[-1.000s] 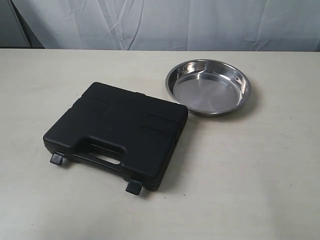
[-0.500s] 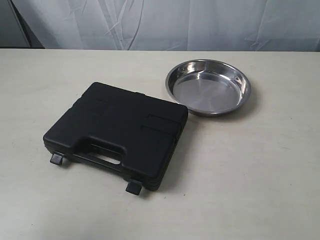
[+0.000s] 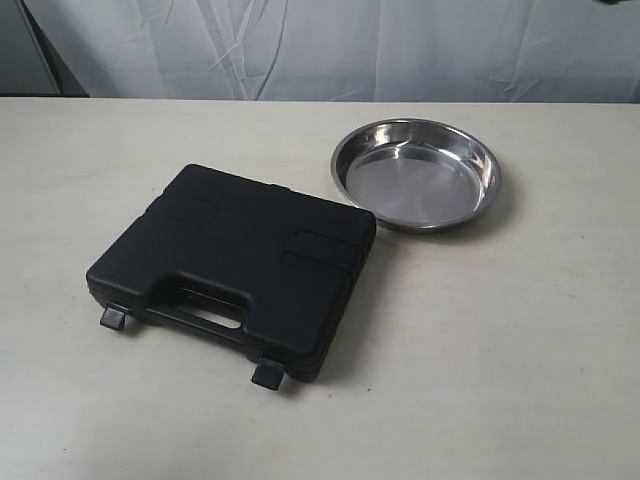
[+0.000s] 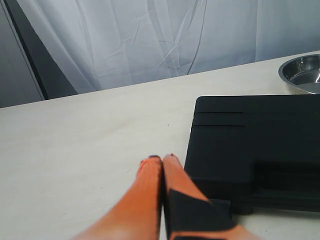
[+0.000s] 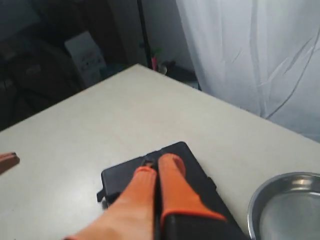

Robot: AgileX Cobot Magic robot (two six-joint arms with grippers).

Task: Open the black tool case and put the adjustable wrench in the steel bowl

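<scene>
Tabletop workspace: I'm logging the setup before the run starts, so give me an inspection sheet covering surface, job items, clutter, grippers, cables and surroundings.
Surface: pale table, no spills or marks seen.
Job's things: black tool case lies flat with its lid shut, and its latches stick out at the handle edge. The steel bowl is upright and empty, close to the case's far corner. The adjustable wrench is not in view.
Clutter: nothing seen.
Grippers: left gripper has its jaws shut and empty, beside the case. Right gripper has its jaws shut and empty, aimed at the case.
Cables: nothing seen.
Surroundings: white curtain behind the table.
</scene>
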